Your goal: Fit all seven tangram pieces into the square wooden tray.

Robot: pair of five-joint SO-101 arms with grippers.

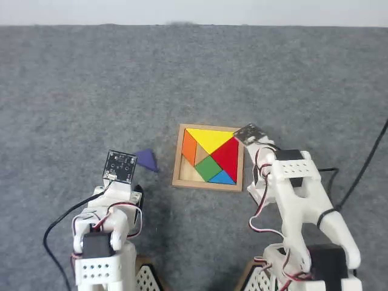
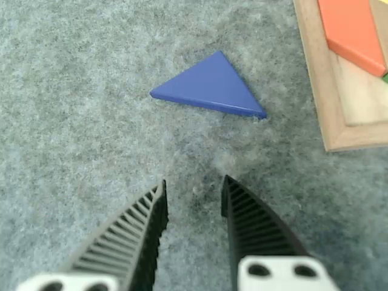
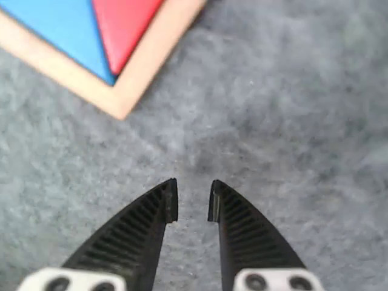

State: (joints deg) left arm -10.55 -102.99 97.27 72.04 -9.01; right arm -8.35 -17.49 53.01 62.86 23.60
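Blue triangle [image 2: 209, 88] laid loose on mat [image 1: 91, 91], left of tray [image 1: 177, 159]. Left gripper [image 2: 194, 188] held spread, empty, just near of it, apparently for pickup. Right gripper [image 3: 193, 195] slightly parted, empty, parked right of tray.

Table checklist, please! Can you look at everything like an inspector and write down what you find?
Surface: grey mat, fuzzy.
Job's things: wooden tray holds five coloured pieces; bare wood patch in one corner; dark blue triangle lies on the mat beside the tray.
Clutter: nothing seen.
Claws: left claw open, empty, near the triangle; right claw open, empty, over the mat by a tray corner.
Cables: black cables run beside both arms.
Surroundings: pale wall behind the mat.
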